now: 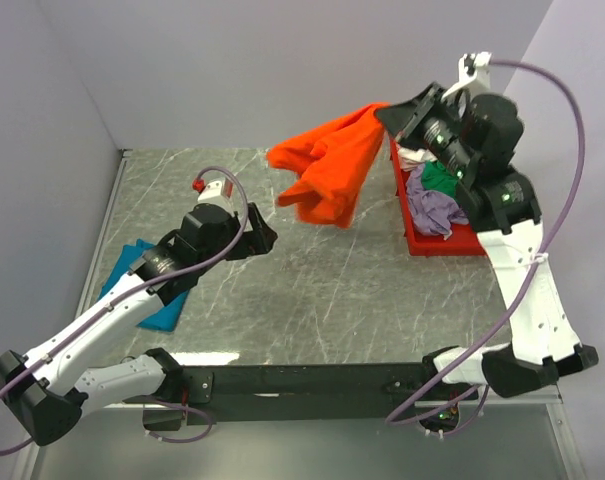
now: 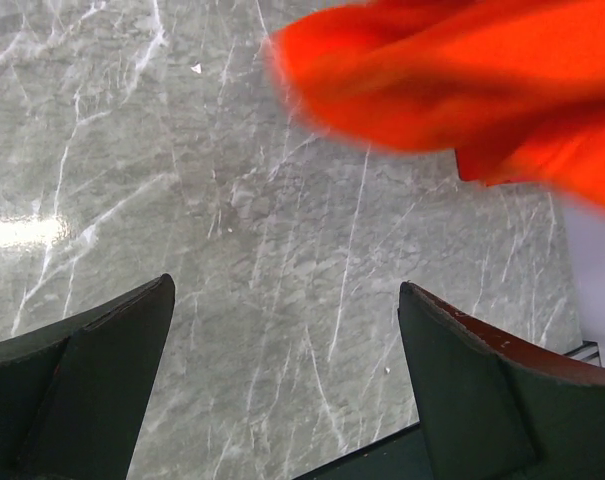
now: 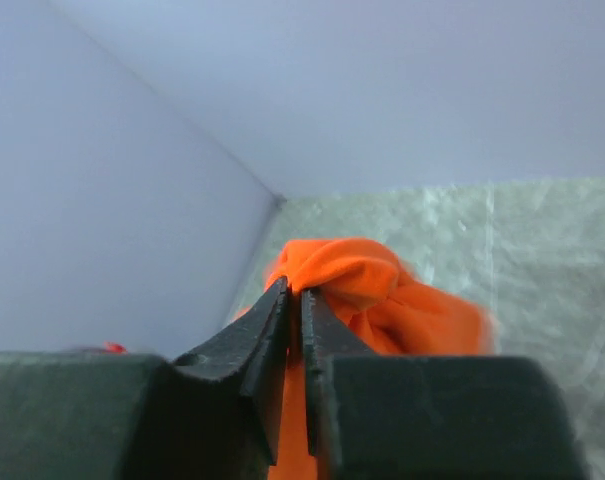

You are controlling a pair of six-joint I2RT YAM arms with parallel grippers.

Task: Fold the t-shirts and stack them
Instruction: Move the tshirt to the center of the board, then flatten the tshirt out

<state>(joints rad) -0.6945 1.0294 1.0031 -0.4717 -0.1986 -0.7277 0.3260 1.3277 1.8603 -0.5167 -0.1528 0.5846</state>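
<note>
A bright orange t-shirt [image 1: 327,170] hangs bunched in the air over the back of the table, one end pinched in my right gripper [image 1: 387,115]. In the right wrist view the jaws [image 3: 295,292] stand almost together with the orange t-shirt [image 3: 382,290] caught at their tips. My left gripper [image 1: 267,238] hovers open over bare marble, left of and below the shirt. Its fingers [image 2: 102,360] are wide apart with nothing between them, and the orange t-shirt [image 2: 432,80] shows blurred ahead. A teal-blue t-shirt [image 1: 162,318] lies flat at the left, partly hidden under the left arm.
A red tray [image 1: 432,243] sits at the right under the right arm, holding crumpled lavender [image 1: 434,210], green [image 1: 442,178] and white [image 1: 414,158] t-shirts. Walls close the table at the left, back and right.
</note>
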